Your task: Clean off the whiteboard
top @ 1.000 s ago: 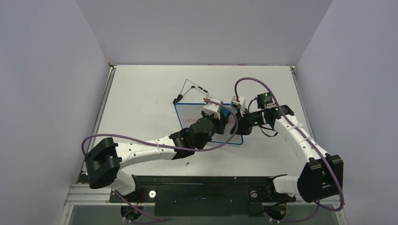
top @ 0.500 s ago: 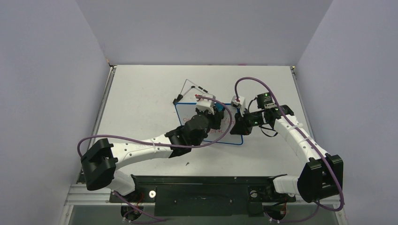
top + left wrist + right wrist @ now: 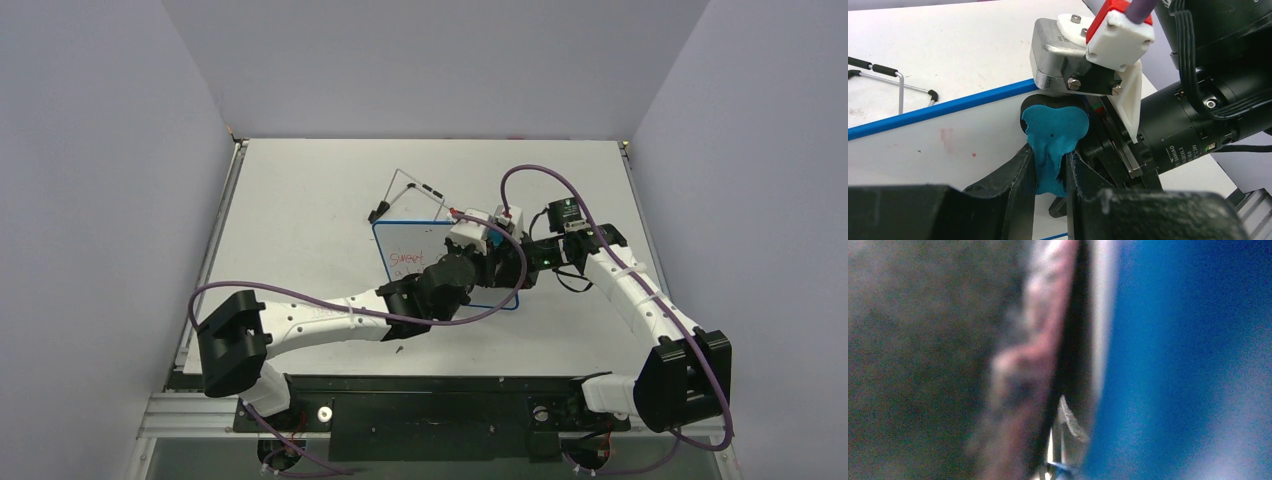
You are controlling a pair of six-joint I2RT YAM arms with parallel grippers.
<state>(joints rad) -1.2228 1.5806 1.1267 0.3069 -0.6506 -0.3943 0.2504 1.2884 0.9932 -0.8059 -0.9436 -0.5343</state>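
The whiteboard (image 3: 415,238) lay flat near the middle of the table (image 3: 300,200), with its wire stand (image 3: 405,185) folded out toward the far edge. It looked light, thin and stiff, with a slick face, so a wiping stroke would probably push it across the table unless it was braced. The blue rim seemed the best place to hold it, on a side clear of the red writing (image 3: 408,258), which was left on the board's left half.

Further right, the left hand (image 3: 478,240) sat over the board's far right part, its fingers (image 3: 1024,167) pinching the blue eraser (image 3: 1054,131) with the pad turned down toward the surface. At the board's right rim, the right hand (image 3: 512,262) was pressed together. Its own camera gave only a blur, so I cannot tell whether it actually gripped the rim.

Compared with a second before, the left hand had swung first to the left, then right along the board, uncovering more of its left side. The board and the right arm had not shifted.
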